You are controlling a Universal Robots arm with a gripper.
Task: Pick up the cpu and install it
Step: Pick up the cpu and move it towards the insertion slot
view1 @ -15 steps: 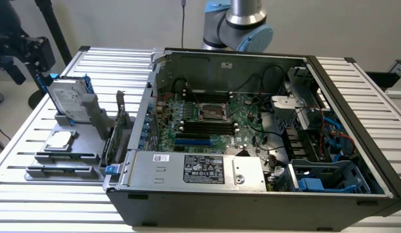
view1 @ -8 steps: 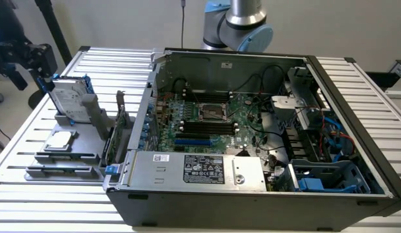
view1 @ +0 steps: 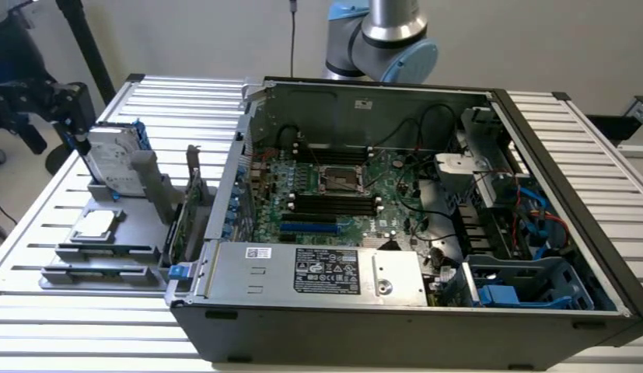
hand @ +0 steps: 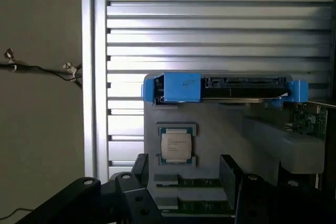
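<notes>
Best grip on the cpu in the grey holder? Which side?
Take the cpu by two opposite thin edges, coming straight down from above. It lies flat, metal lid up, on the grey holder; raised tabs seem to bracket one edge pair, so the other pair is likely freer.

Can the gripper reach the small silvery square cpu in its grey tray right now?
Probably yes: the gripper hangs open over the grey tray, the small silvery square cpu lies uncovered, and the upright silver hard drive with blue brackets stands apart from it.

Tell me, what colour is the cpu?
The cpu is silvery grey, clearest in the wrist view.
</notes>
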